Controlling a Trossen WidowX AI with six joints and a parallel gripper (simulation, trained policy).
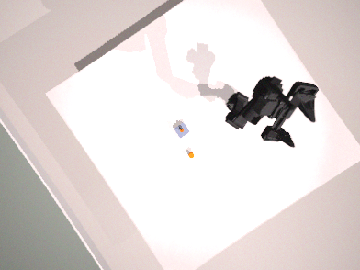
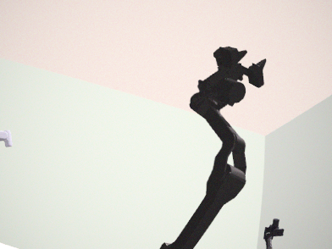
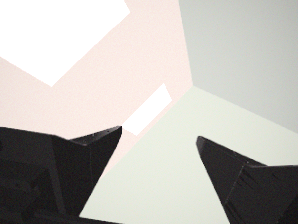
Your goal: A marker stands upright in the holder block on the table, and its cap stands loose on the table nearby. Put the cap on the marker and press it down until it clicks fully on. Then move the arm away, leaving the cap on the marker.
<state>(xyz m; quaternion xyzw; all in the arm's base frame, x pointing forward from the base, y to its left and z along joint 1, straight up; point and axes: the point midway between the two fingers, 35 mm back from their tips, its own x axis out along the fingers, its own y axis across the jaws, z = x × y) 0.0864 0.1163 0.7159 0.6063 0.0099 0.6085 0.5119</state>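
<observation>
The holder block (image 1: 185,133) is a small blue square on the white table in the top view. The marker (image 1: 182,130) shows on it from above as a small orange spot with a dark part beside it. The cap (image 1: 191,155) is an orange dot on the table, a little below the block in the picture and apart from it. My gripper (image 1: 304,133) (image 2: 256,56) (image 3: 160,133) is open, with nothing between its fingers. It is far to the right of the marker and cap in the top view, raised high. Neither marker nor cap shows in the other two views.
The arm (image 2: 226,182) rises from the lower middle of the exterior view. A dark device (image 2: 273,231) shows at its lower right and a pale object (image 2: 6,138) at its left edge. A grey strip (image 1: 129,34) runs along the table's upper left edge in the top view.
</observation>
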